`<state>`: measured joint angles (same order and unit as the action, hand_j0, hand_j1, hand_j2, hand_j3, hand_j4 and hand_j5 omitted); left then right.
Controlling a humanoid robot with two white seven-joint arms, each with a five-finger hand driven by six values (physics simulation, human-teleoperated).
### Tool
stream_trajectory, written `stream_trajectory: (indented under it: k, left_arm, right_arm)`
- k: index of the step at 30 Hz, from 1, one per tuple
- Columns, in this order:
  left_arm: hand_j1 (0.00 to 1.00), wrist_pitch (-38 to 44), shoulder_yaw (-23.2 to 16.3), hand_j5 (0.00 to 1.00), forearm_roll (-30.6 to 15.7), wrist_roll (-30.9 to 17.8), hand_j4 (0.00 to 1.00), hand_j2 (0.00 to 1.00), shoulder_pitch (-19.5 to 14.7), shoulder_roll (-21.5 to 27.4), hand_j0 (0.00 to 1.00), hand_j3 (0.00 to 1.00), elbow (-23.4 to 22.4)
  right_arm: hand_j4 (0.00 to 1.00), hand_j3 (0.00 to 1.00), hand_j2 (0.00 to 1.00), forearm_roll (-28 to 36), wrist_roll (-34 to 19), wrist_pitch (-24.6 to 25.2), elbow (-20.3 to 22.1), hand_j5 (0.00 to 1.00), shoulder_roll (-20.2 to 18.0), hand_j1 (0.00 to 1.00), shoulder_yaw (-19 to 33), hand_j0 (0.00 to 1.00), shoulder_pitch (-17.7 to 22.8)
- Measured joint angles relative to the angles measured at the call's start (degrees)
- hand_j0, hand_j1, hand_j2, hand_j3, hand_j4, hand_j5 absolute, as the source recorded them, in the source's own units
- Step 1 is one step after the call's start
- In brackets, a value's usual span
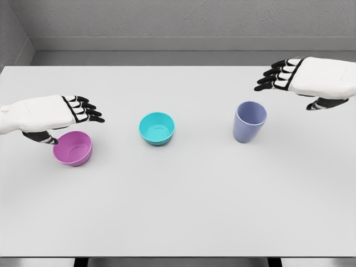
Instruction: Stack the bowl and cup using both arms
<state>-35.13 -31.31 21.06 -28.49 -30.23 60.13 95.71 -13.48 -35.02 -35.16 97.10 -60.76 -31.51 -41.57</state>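
Head view: nothing is stacked yet. My left hand (53,114) hovers over the smooth magenta bowl (73,148), fingers apart and empty. My right hand (311,78) hangs just behind the tapered lavender cup (250,122), fingers relaxed, holding nothing. Between them, a rounded teal bowl (157,128) stands apart on the matte grey table (183,211). All grasping remains.

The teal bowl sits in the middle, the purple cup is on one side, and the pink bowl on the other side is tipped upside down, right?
Not quite. The head view shows the round pink bowl sitting upright with its open side up, not upside down. The rest holds: the round teal bowl sits in the middle, with the tall purple cup on the other side.
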Motion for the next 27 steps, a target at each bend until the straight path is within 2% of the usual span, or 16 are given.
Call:
stream_trajectory:
  k: [5,8,12,17,27]
  left_arm:
    - [1.0,0.01,-0.09,1.0,-0.04,-1.45,1.0,1.0,-1.4,0.18,1.0,1.0,0.02]
    - [1.0,0.06,-3.37,1.0,2.23,-3.5,1.0,1.0,-6.33,1.02,1.0,1.0,-0.12]
    - [1.0,0.0,-7.01,1.0,4.82,-5.34,1.0,1.0,-6.5,1.34,1.0,1.0,-0.22]
    - [1.0,-0.01,-9.91,1.0,5.32,-6.31,1.0,1.0,-6.5,1.29,1.0,1.0,-0.3]
    - [1.0,0.0,-11.09,1.0,5.29,-6.52,1.0,1.0,-6.77,0.03,1.0,1.0,-4.5]
  right_arm:
    - [1.0,1.0,1.0,0.0,0.0,0.01,0.27,1.0,0.45,1.0,-0.47,1.0,-0.61]
    - [1.0,1.0,1.0,0.27,0.0,0.01,-0.4,1.0,0.13,1.0,-0.42,1.0,-1.32]
    - [1.0,1.0,1.0,0.08,-0.01,0.0,-0.93,1.0,0.05,1.0,-0.28,1.0,-1.85]
    - [1.0,1.0,1.0,-0.5,0.0,0.01,-0.3,1.0,0.93,1.0,-0.05,1.0,-3.87]
    - [1.0,1.0,1.0,-4.58,-0.01,0.01,0.71,1.0,2.45,1.0,-2.53,1.0,-5.71]
